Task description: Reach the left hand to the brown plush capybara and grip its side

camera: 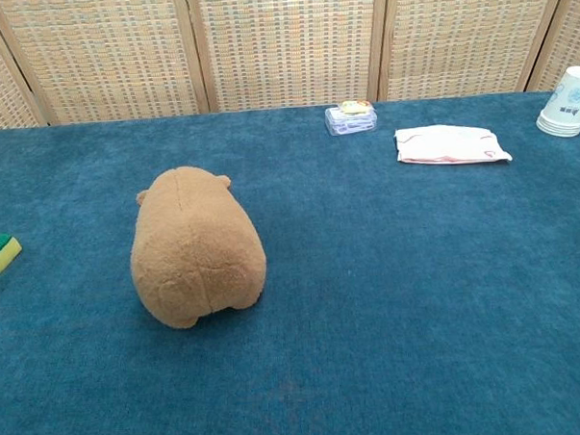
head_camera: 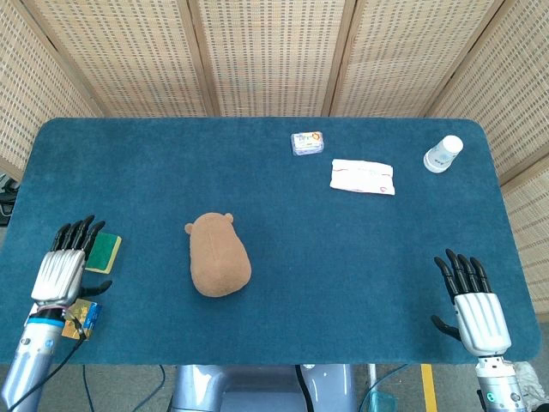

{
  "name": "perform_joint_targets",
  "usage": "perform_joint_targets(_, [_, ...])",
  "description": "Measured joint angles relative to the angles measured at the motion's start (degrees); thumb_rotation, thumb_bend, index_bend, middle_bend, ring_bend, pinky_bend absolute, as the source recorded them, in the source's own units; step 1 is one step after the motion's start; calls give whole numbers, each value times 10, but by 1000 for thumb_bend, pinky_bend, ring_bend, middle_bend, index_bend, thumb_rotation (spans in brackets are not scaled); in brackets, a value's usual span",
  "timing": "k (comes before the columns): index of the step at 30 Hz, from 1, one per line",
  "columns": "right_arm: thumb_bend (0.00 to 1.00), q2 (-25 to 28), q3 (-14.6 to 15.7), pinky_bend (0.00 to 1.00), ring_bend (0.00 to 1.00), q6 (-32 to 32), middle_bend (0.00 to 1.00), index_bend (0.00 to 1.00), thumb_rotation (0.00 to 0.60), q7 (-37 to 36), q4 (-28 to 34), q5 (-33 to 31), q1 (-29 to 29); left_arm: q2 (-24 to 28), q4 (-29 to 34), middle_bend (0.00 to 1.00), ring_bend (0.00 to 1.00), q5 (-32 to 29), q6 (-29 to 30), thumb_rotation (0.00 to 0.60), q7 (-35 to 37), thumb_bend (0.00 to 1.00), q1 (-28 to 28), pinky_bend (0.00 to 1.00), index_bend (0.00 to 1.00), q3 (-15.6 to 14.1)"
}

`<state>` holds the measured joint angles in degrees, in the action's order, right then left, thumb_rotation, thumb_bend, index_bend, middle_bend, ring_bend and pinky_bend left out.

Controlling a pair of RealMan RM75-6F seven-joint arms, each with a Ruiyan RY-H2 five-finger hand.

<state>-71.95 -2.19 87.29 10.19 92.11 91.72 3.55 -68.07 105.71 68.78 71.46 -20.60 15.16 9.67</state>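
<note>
1. At the far left, near the front edge of the blue carpeted counter (head_camera: 343,257), we see the left robot hand (head_camera: 60,273), silver-backed with black fingers (head_camera: 75,233) held straight and slightly apart, released and grasping nothing.
2. Its fingertips overlap the near edge of a green and yellow sponge (head_camera: 105,251), and a small yellow and blue packet (head_camera: 84,314) lies beneath its wrist.
3. To the right of that robot hand, well apart from it, lies the brown plush capybara (head_camera: 219,256); bare blue surface fills the stretch between the sponge and the toy's left side.
4. The capybara sits left of the counter's centre with its ears pointing toward the far edge; in the chest view its rounded rump (camera: 198,262) faces the camera.
5. Around the toy we find open surface on every side, and the front edge is near but not touching.
6. Farther right, near the back edge, lie a small clear plastic box (head_camera: 307,142), a folded white cloth (head_camera: 362,176) and a white paper cup (head_camera: 443,154).
7. At the front right corner, the right robot hand (head_camera: 474,305) hovers above the surface, released, fingers spread.
</note>
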Motion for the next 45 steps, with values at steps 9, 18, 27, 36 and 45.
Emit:
perform_joint_targets(9, [109, -5, -7, 0, 0, -7, 0, 0, 600, 1, -10, -17, 4, 36, 1, 0, 0, -219, -156, 600, 20, 308, 112, 0, 343, 82])
perform_joint_targets(18, [109, -13, -10, 0, 0, -17, 0, 0, 600, 4, -24, -30, 8, 19, -93, 0, 0, -381, -256, 600, 10, 365, 234, 0, 383, 91])
perform_joint_targets(27, [109, -21, -13, 0, 0, -22, 0, 0, 600, 1, -37, -37, 12, -33, -174, 0, 0, -454, -328, 600, 23, 365, 290, 0, 435, 62])
perform_joint_targets(36, [109, -24, -14, 0, 0, -22, 0, 0, 600, -5, -47, -40, 14, -73, -223, 0, 0, -463, -348, 600, 50, 421, 322, 0, 450, 41])
perform_joint_targets(45, [109, -25, -13, 0, 0, -24, 0, 0, 600, -8, -47, -42, 15, -90, -244, 0, 0, -462, -353, 600, 77, 419, 337, 0, 457, 33])
